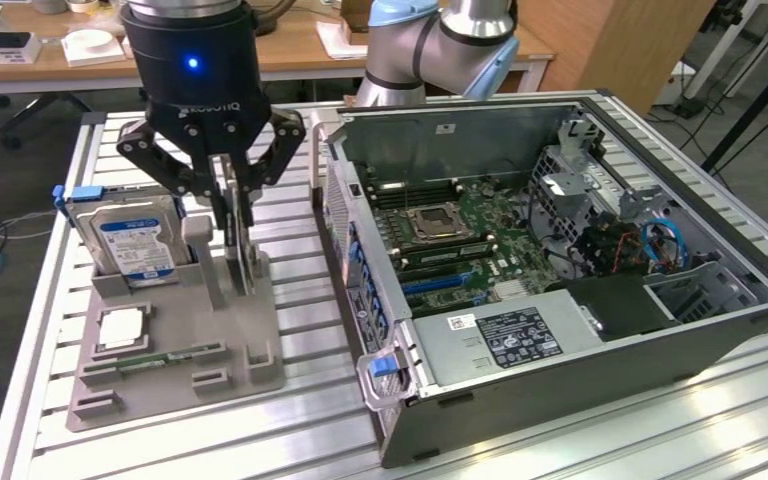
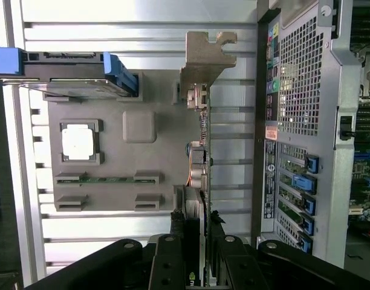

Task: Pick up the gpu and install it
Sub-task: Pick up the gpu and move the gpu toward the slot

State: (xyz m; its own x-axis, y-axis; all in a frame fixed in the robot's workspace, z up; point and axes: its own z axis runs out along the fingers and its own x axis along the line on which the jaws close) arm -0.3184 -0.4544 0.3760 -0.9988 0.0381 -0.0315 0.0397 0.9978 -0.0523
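The gpu [image 1: 239, 252] stands on edge in a slot of the grey holder [image 1: 177, 392], thin and blade-like. From the wrist view I look down its top edge [image 2: 201, 151], with the metal end bracket [image 2: 204, 55] at the far end. My gripper [image 1: 232, 218] comes down on it from above. Its black fingers [image 2: 175, 248] press both faces of the card, so it is shut on the gpu. The card's lower edge sits down at the holder. The open computer case [image 1: 704, 300] lies to the exterior view's right, motherboard [image 1: 458, 235] exposed.
The holder also carries a silver hard drive with a blue label [image 1: 133, 242], a square processor [image 1: 120, 328] and a slim green memory stick [image 1: 157, 358]. The case's rear wall [image 2: 300, 96] stands close beside the card. All of it rests on a slatted aluminium table [image 1: 624, 440].
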